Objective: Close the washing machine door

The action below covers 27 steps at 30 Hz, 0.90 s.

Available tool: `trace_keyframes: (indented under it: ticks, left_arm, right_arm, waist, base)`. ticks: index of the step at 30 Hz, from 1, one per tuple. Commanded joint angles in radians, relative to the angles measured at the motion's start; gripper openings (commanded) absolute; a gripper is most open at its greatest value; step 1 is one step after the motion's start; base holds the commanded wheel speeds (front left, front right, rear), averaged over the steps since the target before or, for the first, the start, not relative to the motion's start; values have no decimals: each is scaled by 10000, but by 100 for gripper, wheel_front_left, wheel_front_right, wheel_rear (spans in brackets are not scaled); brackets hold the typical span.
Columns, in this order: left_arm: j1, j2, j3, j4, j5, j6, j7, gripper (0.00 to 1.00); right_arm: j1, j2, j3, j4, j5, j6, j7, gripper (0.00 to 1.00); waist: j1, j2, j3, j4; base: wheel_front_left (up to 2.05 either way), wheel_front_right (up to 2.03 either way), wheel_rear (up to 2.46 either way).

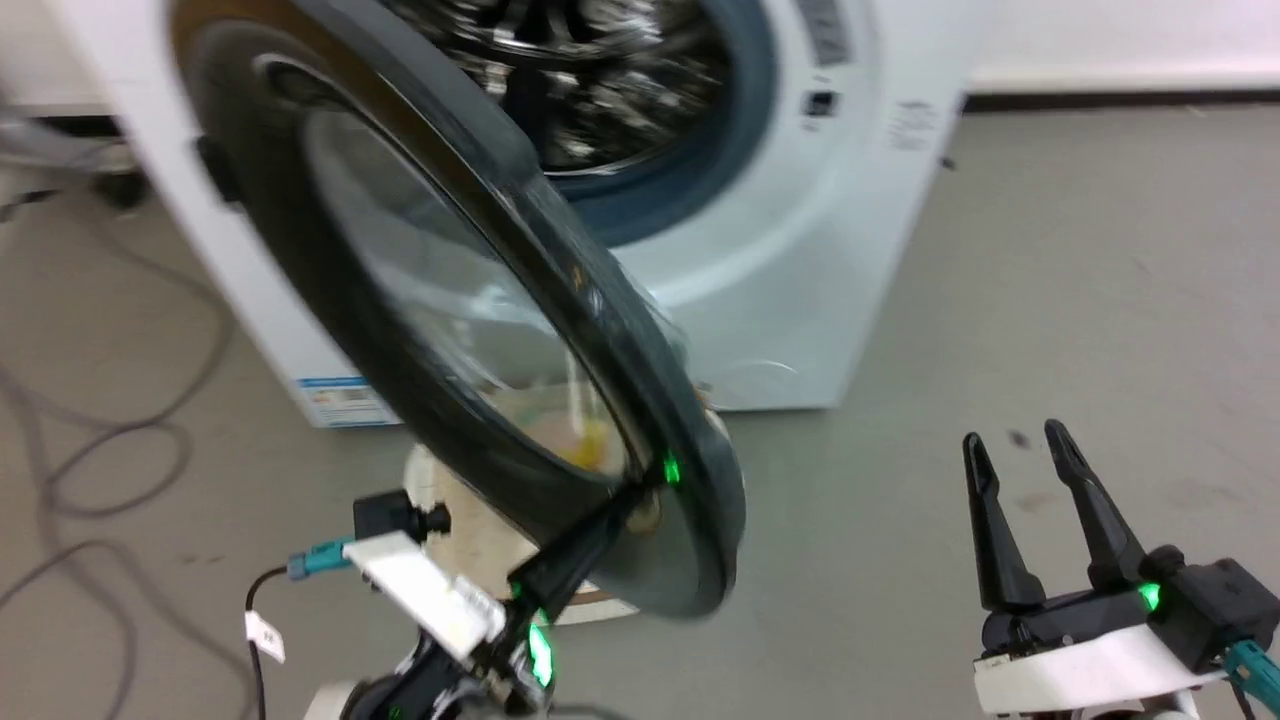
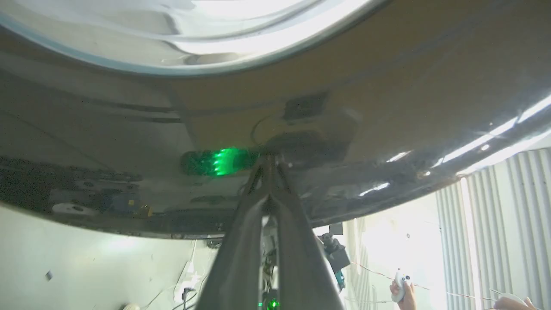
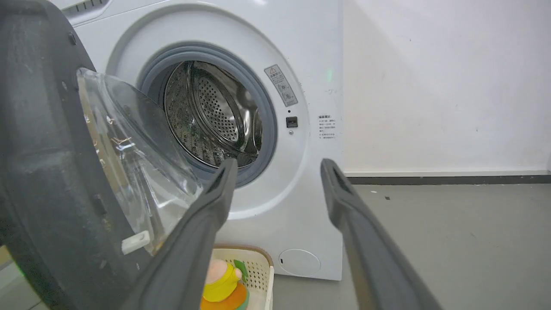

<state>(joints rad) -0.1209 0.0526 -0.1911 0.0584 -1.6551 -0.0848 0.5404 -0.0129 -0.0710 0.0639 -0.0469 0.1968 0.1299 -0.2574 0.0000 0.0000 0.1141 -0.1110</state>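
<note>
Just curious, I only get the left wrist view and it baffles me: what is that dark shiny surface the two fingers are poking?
Observer: The washing machine door, partly open. The left gripper, shut, touches it near the lower edge.
Operator: Is the other arm helping?
Observer: No. The right gripper is open, over the floor, apart from the door.
Operator: Anything below the door?
Observer: A cream basket holding a plush toy, on the floor before the washing machine.

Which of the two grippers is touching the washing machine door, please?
The left gripper, shut and pressed on the washing machine door; the right gripper hangs open, apart.
</note>
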Motion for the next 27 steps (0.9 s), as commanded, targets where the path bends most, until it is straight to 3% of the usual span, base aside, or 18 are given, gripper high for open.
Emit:
trace_keyframes:
  ticks: [1, 10, 17, 22, 27]
  left_arm:
    - [-349, -23, -118, 113, -60, -106, -283, 0]
    - [-2392, -23, -600, 1506, -5, -370, -2970, 0]
    - [-4196, -24, -716, 2944, 28, -430, -4656, 0]
    - [-4900, -24, -891, 3741, -165, -450, -5014, 0]
    - [-4634, -16, -1157, 3691, -39, -455, -4874, 0]
  right_arm:
    - [-172, -25, -21, -73, -52, 8, -44, 100]
    - [-223, 102, 125, -82, 28, 8, -44, 100]
    - [-351, 174, 381, -66, 85, 8, -44, 100]
    - [-297, 196, 361, -51, 78, 8, -44, 100]
    - [-265, 204, 282, -78, 110, 8, -44, 100]
  waist:
    - [0, 0, 425, -779]
    - [0, 0, 913, -2105]
    - [0, 0, 1135, -2681]
    - [0, 0, 1096, -2699]
    - [0, 0, 967, -2344]
  base:
    - [0, 0, 0]
    - [0, 0, 0]
    - [0, 0, 0]
    - [0, 0, 0]
    - [0, 0, 0]
